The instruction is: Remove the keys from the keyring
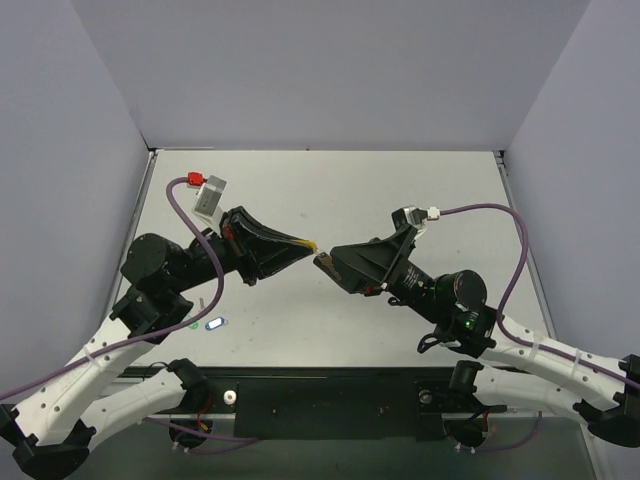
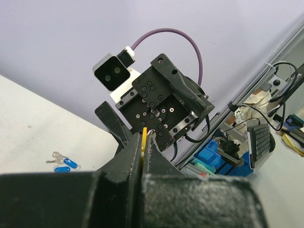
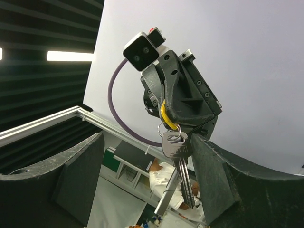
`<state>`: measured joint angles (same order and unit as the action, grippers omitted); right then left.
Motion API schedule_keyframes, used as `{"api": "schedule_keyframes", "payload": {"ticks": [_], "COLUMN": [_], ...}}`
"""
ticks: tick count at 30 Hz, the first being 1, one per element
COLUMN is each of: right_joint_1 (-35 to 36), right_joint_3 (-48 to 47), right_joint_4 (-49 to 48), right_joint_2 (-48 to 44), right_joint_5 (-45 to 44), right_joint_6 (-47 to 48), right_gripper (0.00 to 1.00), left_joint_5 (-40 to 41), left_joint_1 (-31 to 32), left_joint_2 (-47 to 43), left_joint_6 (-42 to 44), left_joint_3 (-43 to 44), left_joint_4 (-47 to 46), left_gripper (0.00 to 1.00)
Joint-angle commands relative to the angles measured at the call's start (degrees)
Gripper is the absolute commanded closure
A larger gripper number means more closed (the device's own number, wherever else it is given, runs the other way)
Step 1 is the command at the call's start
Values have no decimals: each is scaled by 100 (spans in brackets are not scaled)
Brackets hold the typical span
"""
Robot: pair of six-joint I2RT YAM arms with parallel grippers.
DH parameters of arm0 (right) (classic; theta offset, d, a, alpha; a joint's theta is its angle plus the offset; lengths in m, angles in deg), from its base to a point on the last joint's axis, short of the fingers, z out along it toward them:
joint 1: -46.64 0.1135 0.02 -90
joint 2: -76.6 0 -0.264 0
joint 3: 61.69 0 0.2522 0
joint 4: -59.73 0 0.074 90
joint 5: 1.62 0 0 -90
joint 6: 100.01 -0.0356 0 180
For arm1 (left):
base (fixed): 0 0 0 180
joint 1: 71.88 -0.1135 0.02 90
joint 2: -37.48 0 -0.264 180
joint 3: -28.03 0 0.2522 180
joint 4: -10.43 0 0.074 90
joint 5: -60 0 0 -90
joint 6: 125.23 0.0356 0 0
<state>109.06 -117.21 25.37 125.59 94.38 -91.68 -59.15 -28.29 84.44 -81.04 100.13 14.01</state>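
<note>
Table point(image 1: 330, 190), pale grey, between 3 lilac walls point(image 1: 330, 70); left gripper point(image 1: 312, 243) pinches yellow tag point(image 3: 164, 113), right gripper point(image 1: 322, 262) gapes wide near hanging keys point(image 3: 183, 166).

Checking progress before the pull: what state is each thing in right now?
Left gripper: shut on the yellow tag, held in the air.
Right gripper: jaws open, key between them, not gripped.
Ring: hanging from the tag.
Key: on the ring, hanging down.
Blue-tagged keys: lying on the table.
</note>
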Motion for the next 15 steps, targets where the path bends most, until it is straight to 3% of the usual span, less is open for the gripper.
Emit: {"api": "schedule_keyframes", "payload": {"ticks": [1,15], "right_joint_1": [43,-10], "right_joint_3": [-122,-87], "right_joint_4": [-137,48], "right_joint_2": [-144,-294], "right_joint_5": [-2,-134], "right_joint_6": [221,283], "right_gripper": [32,32], "left_joint_5": [58,-21], "left_joint_1": [26,26], "left_joint_2": [-90,-161], "left_joint_6": [133,107], "left_joint_3": [239,159], "left_joint_4": [-2,-37], "left_gripper": [100,100]}}
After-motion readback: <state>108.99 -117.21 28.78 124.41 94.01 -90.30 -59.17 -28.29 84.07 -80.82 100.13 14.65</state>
